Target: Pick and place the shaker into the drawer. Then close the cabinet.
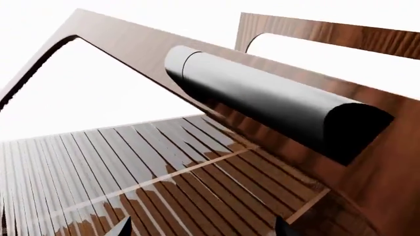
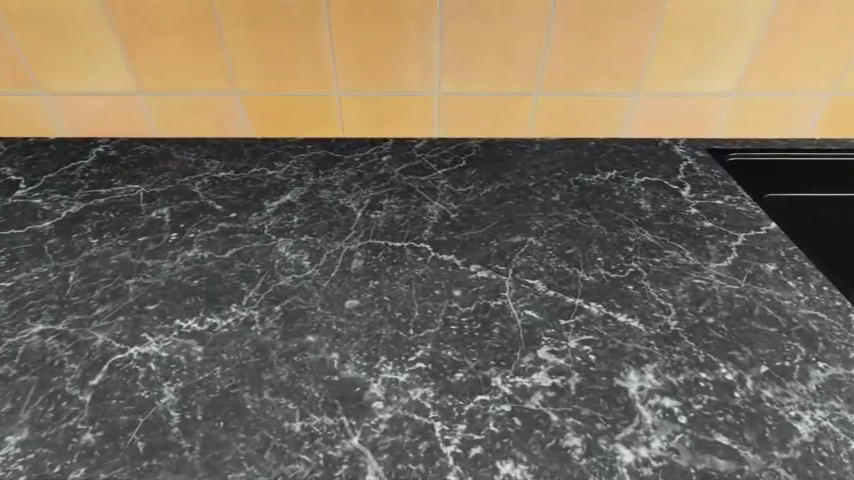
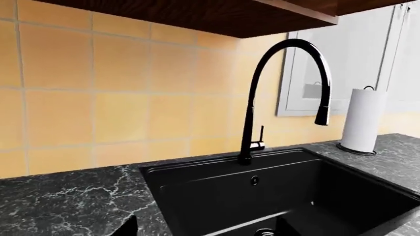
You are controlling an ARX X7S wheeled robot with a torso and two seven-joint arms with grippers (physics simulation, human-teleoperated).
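Nearest the left wrist camera, two dark fingertips (image 1: 121, 227) of the left gripper (image 1: 200, 228) poked into view with a wide gap between them, released and holding nothing. Just past them lay the drawer (image 1: 164, 172), its reddish-brown front cut into narrow vertical ribs that caught pale glare, crossed by a thin lighter seam. Above the ribs a short black bar handle (image 1: 262, 101) sat in a recessed slot of the wood, rounded and glossy, close to the fingers but not touched. The framed wood around it belonged to the cabinet (image 1: 131, 44). The shaker showed in no view. The head view held only a black marbled countertop (image 2: 400, 320) below orange wall tiles (image 2: 400, 60) and, at the right, the edge of a black sink. The right wrist view showed a black sink (image 3: 217, 189), a curved black faucet (image 3: 253, 113) and a paper towel roll (image 3: 362, 120); both dark tips of the right gripper (image 3: 126, 227) appeared, with a wide gap between them.
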